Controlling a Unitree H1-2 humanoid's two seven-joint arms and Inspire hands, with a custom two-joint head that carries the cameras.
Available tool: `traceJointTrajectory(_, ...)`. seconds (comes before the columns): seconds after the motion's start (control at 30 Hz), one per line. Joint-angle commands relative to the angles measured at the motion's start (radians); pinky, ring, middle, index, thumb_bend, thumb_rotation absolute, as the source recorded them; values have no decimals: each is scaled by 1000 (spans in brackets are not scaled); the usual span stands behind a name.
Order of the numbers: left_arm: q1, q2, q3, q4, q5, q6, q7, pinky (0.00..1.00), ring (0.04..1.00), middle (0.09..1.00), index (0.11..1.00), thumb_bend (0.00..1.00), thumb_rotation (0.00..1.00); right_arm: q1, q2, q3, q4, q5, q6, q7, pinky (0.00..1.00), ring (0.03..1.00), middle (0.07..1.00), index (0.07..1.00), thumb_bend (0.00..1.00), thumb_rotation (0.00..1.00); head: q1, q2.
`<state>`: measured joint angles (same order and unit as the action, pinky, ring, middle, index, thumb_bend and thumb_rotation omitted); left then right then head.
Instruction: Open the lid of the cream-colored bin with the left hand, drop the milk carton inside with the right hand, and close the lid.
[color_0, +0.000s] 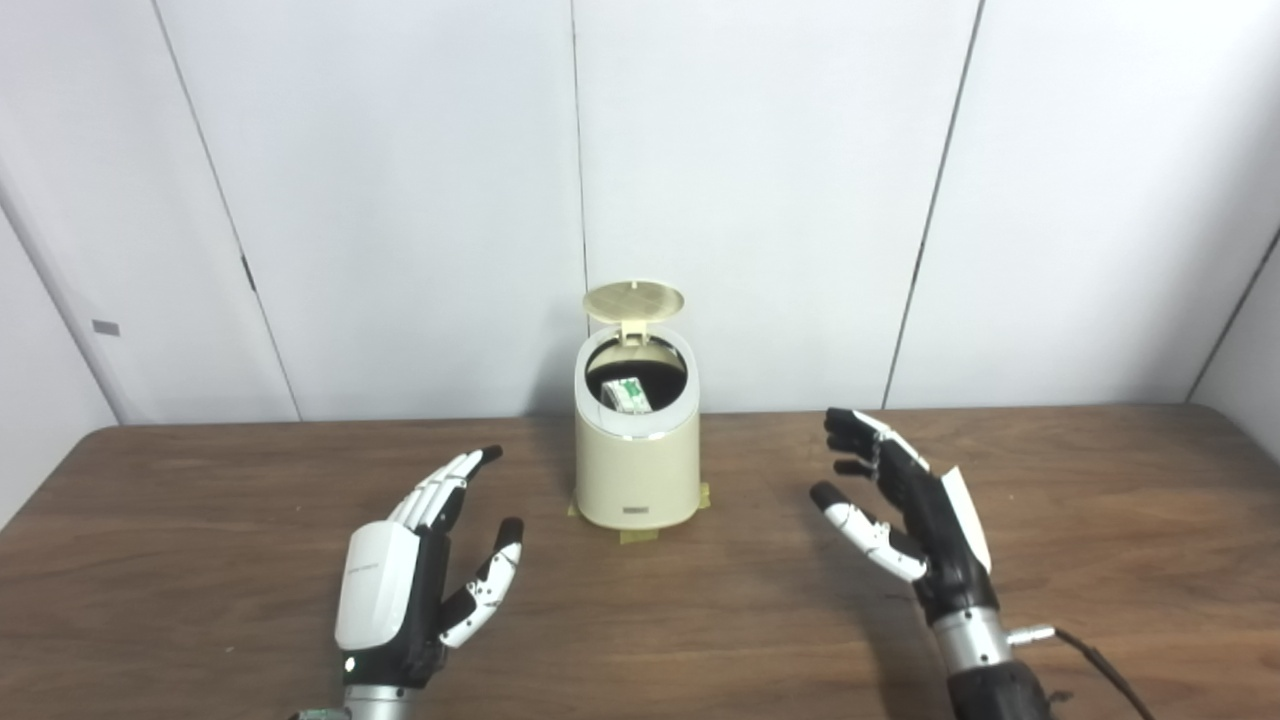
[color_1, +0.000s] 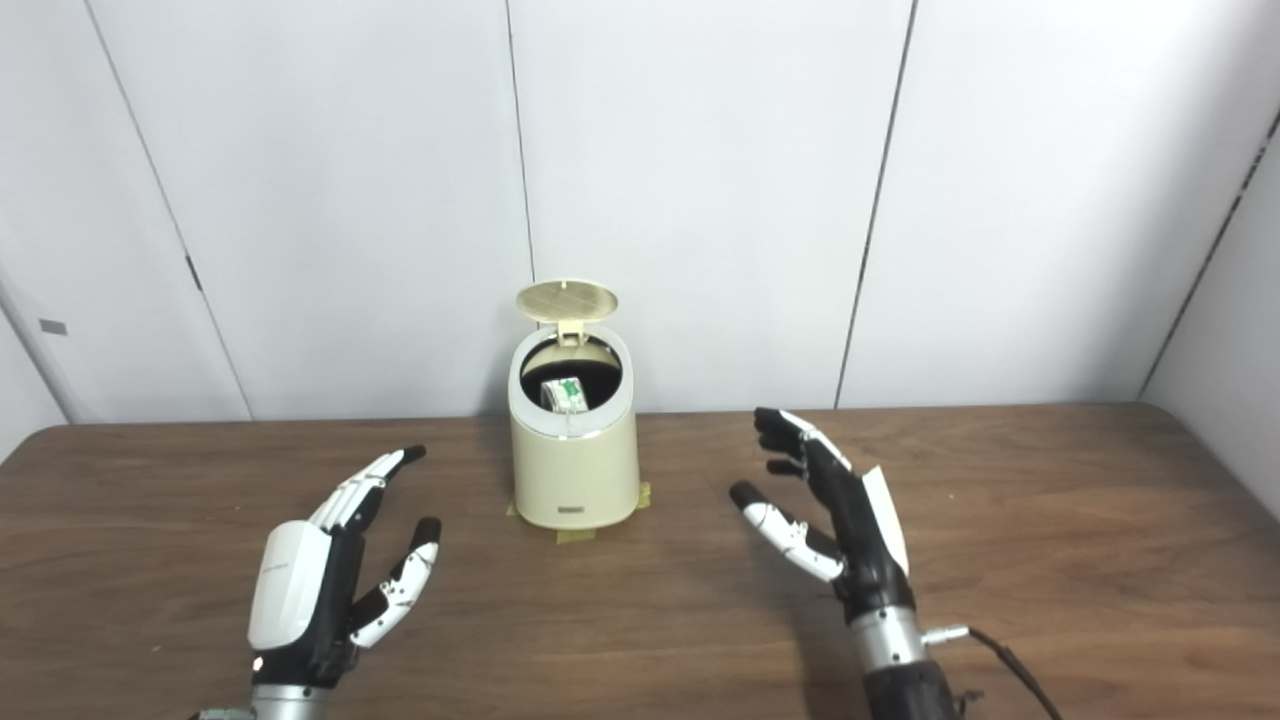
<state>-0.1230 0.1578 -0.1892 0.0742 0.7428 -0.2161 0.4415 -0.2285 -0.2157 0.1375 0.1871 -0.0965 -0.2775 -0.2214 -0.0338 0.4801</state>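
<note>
While standing open, lid (color_0: 633, 301) awaiting closing.
Resting inside cream bin (color_0: 637, 470) at twelve o'clock: milk carton (color_0: 628, 394), seemingly light. Hovering empty, fingers spread: left hand (color_0: 420, 560), right hand (color_0: 900, 505). Untouched: lid's front edge, probably light and springy.

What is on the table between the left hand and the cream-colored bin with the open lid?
Nothing: only bare brown wooden table lies between the left hand and the cream-colored bin. Both eye views show this.
</note>
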Motion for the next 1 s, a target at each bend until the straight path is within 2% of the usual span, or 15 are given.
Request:
traceJointTrajectory(0.0, 44, -14, -8, 86, -12, -31, 29, 745, 839, 862, 852, 280, 691, -20, 5, -21, -29, -27, 3, 15, 781, 847, 847, 846, 323, 572, -1, 1)
traceJointTrajectory(0.1, 37, -19, -1, 85, -37, -28, 15, 752, 845, 868, 860, 294, 725, -3, 21, -33, -31, -54, 36, 27, 793, 861, 868, 867, 319, 611, -1, 0)
traceJointTrajectory(0.3, -3, -18, 11, -2, -61, 8, -40, 801, 878, 896, 889, 337, 856, 7, 38, -49, -1, -89, 14, 36, 805, 850, 862, 865, 305, 599, 6, 1)
traceJointTrajectory(0.43, -79, -12, 35, -110, -65, 82, -117, 823, 900, 917, 909, 360, 916, 8, 51, -60, 14, -100, -7, 31, 791, 839, 854, 859, 303, 606, 6, 0)
traceJointTrajectory(0.5, -123, -12, 47, -150, -56, 123, -150, 841, 903, 924, 912, 422, 977, 11, 55, -62, 11, -95, -6, 39, 789, 840, 854, 859, 311, 617, 9, 0)
traceJointTrajectory(0.57, -161, -14, 57, -173, -51, 143, -168, 851, 900, 920, 906, 448, 996, 15, 59, -65, 6, -85, 4, 53, 803, 850, 862, 867, 314, 629, 10, 0)
traceJointTrajectory(0.67, -243, -18, 60, -215, -23, 220, -230, 886, 914, 922, 910, 482, 1000, 19, 63, -68, 15, -96, -9, 55, 799, 851, 862, 866, 305, 602, 11, 1)
traceJointTrajectory(0.73, -299, -20, 51, -235, 0, 278, -284, 909, 920, 922, 911, 527, 1000, 21, 69, -71, 17, -106, -10, 52, 799, 852, 864, 868, 300, 589, 15, -1)
traceJointTrajectory(0.8, -344, -17, 38, -242, 18, 315, -324, 923, 924, 924, 908, 590, 1000, 24, 76, -74, 18, -113, -6, 49, 816, 864, 873, 881, 299, 593, 17, -2)
traceJointTrajectory(0.83, -355, -16, 35, -243, 23, 324, -336, 923, 924, 924, 908, 590, 1000, 26, 79, -76, 19, -115, -6, 48, 816, 864, 873, 881, 299, 593, 17, -2)
traceJointTrajectory(0.97, -454, -18, -4, -244, 113, 428, -432, 975, 949, 915, 900, 711, 1000, 33, 89, -80, 21, -127, -4, 46, 854, 899, 901, 918, 288, 586, 14, 4)
